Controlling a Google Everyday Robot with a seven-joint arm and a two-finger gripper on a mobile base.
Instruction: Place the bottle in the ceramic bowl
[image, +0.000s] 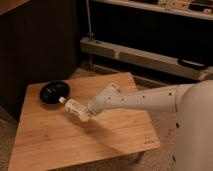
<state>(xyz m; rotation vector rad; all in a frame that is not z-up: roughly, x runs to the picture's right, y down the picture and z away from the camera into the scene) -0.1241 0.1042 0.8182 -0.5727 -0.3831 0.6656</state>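
Note:
A small clear bottle (74, 108) with a white cap hangs tilted above the wooden table (60, 142), cap pointing up-left. My gripper (86, 113) is shut on the bottle's lower end, at the tip of the white arm reaching in from the right. The glossy black ceramic bowl (54, 92) sits near the table's far left corner, just up-left of the bottle's cap and apart from it. Nothing is in the bowl.
The low wooden table stands on a speckled floor. Dark cabinet panels rise behind the bowl, and a metal shelving unit (145, 55) runs along the back right. My white body (195, 135) fills the right edge.

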